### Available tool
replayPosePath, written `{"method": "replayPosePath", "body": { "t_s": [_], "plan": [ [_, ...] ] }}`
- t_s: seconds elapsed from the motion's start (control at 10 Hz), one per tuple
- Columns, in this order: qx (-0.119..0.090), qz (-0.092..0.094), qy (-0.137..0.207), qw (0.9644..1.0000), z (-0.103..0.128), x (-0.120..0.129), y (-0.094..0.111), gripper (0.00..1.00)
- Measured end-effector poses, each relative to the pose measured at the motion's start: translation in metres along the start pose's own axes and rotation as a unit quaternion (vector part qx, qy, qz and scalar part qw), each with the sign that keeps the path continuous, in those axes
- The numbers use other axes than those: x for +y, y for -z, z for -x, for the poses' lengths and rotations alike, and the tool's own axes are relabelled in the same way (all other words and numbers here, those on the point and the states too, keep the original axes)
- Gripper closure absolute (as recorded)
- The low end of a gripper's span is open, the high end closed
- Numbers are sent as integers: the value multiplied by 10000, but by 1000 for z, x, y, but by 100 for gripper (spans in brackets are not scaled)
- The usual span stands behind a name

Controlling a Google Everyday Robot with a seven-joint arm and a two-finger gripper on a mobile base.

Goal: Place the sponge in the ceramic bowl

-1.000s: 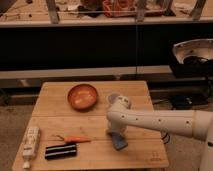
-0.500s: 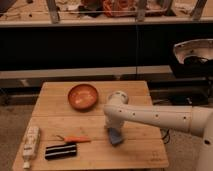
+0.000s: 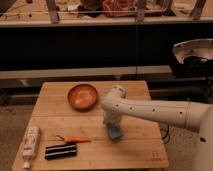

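From where I stand, the small, flat, light-blue sponge (image 3: 116, 134) is held just above the wooden table (image 3: 145, 150), nearer me and to the right of the round, glossy orange-brown ceramic bowl (image 3: 82, 96), clear of its rim. The robot's gripper (image 3: 112, 126) points down onto it, fingers pressed together, seemingly pinching the sponge. It looks light and squashy, hardly fragile; a pinch across its narrow middle should hold.

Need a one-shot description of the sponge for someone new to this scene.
Just above the wooden table, follow the white arm down to its gripper, front-right of the ceramic bowl. The sponge is the small light-blue pad in that shut gripper's grip, the only blue thing there, unlike the black ridged block at front-left.
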Motion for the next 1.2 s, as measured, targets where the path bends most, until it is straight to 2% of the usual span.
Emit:
{"method": "replayPosePath", "body": {
  "t_s": [0.2, 0.6, 0.8, 1.2],
  "plan": [
    [93, -38, 14, 9999, -22, -17, 10, 98],
    [147, -1, 4, 9999, -34, -33, 19, 98],
    [213, -48, 73, 9997, -54, -51, 25, 98],
    [255, -57, 103, 9996, -70, -69, 35, 98]
  ]
}}
